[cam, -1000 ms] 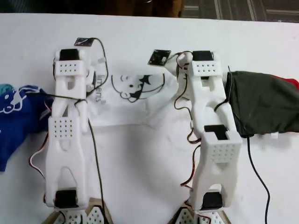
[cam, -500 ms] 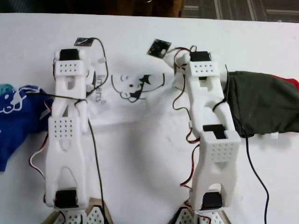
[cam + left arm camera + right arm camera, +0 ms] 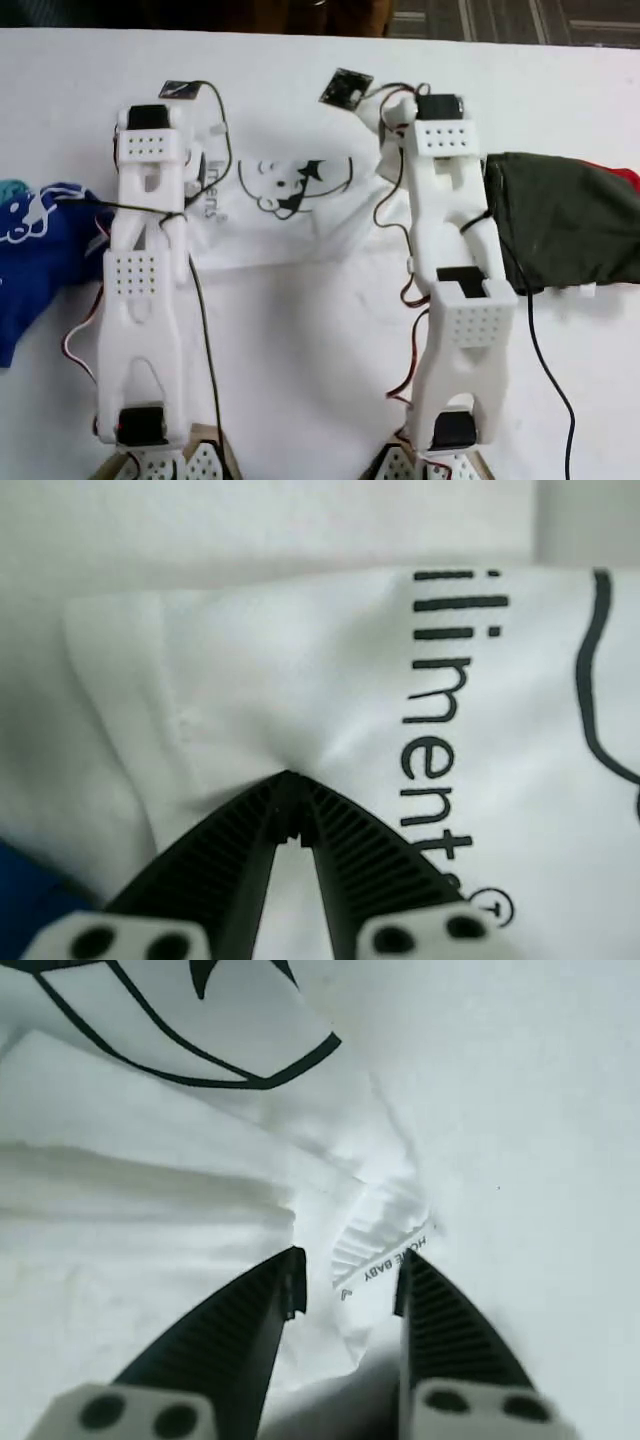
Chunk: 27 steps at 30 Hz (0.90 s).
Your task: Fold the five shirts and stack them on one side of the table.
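A white shirt [image 3: 290, 215] with a black cartoon print lies flat between my two arms. My left gripper [image 3: 197, 178] is at the shirt's left edge. In the left wrist view it [image 3: 290, 800] is shut, pinching a fold of the white shirt [image 3: 300, 660] beside the black lettering. My right gripper [image 3: 386, 135] is at the shirt's right side, near the collar. In the right wrist view it [image 3: 350, 1272] stands open over the white shirt [image 3: 150, 1210], with the collar label [image 3: 385, 1258] between the fingertips.
A blue shirt [image 3: 40, 250] lies bunched at the table's left edge. A folded dark green shirt [image 3: 565, 220] rests on a red one [image 3: 626, 177] at the right, close to the right arm. The white table [image 3: 300, 60] is bare at the far side.
My right arm has shifted toward the far side and slightly right over the shirt's right side. The left arm has kept still, holding the shirt.
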Each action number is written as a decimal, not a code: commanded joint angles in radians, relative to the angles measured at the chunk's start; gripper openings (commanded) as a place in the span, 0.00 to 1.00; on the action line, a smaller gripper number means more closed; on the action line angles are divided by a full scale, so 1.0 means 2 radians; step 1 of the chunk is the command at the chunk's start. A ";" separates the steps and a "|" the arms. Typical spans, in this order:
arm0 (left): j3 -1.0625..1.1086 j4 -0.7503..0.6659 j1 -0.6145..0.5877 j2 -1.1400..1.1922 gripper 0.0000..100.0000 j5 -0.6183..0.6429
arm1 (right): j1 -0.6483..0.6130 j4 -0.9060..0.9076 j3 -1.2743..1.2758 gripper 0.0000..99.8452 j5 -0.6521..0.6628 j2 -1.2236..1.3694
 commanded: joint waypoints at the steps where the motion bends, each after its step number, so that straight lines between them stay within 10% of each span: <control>1: -0.007 -0.003 0.002 0.002 0.03 -0.002 | 0.003 0.061 -0.050 0.02 -0.005 -0.034; 12: -0.007 -0.003 0.002 0.002 0.03 -0.002 | -0.026 0.152 0.025 0.02 -0.031 -0.037; 27: -0.007 -0.003 0.002 0.002 0.03 -0.002 | -0.043 -0.037 0.153 0.02 -0.032 -0.036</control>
